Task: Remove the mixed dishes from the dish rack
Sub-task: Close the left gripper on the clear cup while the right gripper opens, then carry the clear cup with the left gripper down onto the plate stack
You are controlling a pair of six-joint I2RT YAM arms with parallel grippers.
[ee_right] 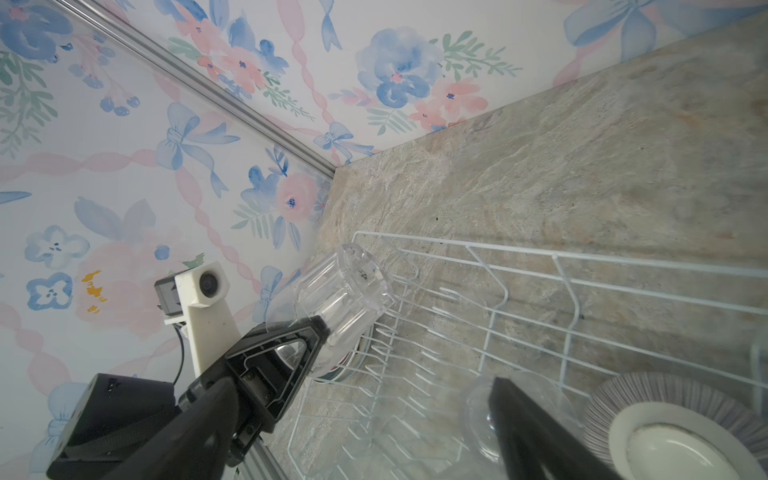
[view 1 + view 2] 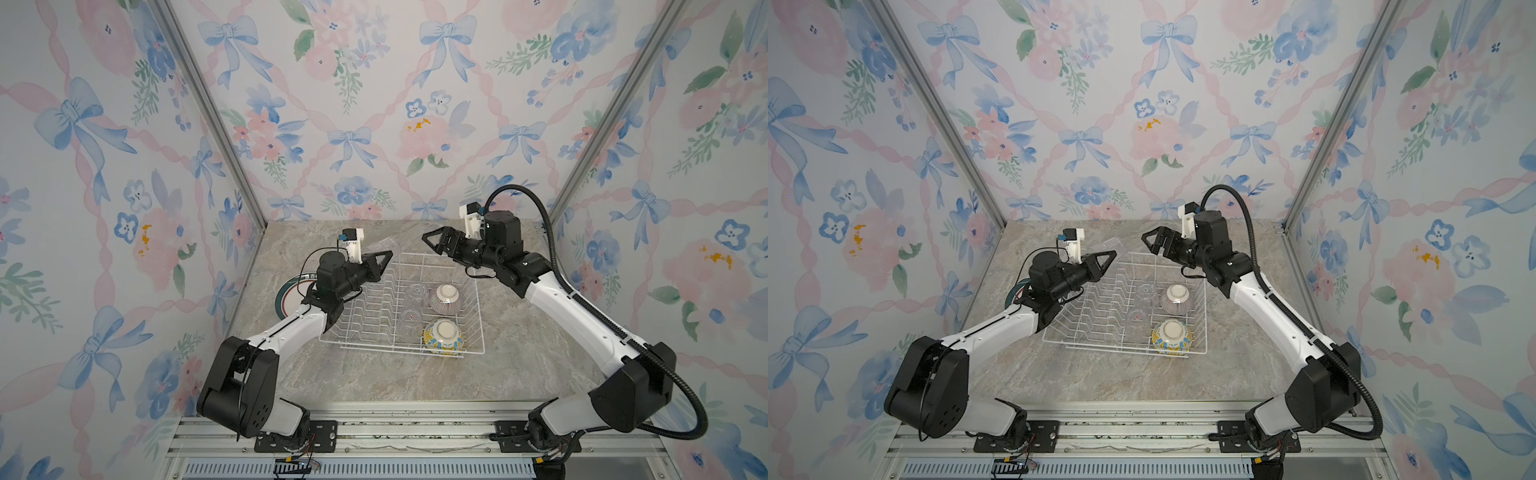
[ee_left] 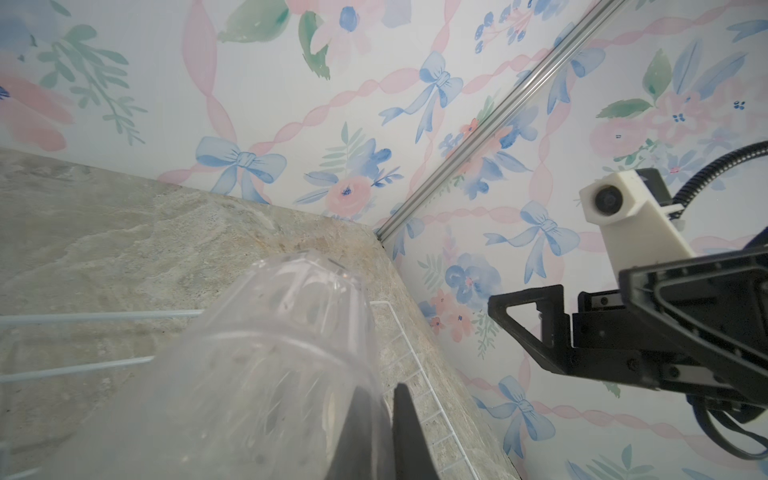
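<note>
Right wrist view: a clear glass [image 1: 345,291] is seen held clear of the wires and tilted, with its base turned toward the far wall. It is clamped near its mouth by the left pincer [image 1: 322,332], whose jaws are closed on the glass wall. In both top views this glass is placed over the far left corner of the dish rack [image 2: 365,307], above the rim and touching nothing else.

The right pincer [image 2: 431,245] is spread wide and holds nothing. It is poised over the far edge of the rack, facing the held glass but well apart from it.

Inside the rack a second glass [image 2: 417,291] and a third glass [image 2: 409,322] are found, with a purple-striped bowl [image 2: 444,298] and a yellow-blue bowl [image 2: 443,336] upturned beside them. A green-and-red rimmed plate [image 2: 291,297] is already laid on the counter [image 2: 415,382] left of the rack, partly hidden by the left arm.

The step in hand is judged to be the removal of the first glass, so the task is roughly midway. Next, the glass must be righted and set down on bare counter (or passed to the waiting right pincer, as the pose suggests). A level base would be needed before release, since a thin rim grip could let it swing.
</note>
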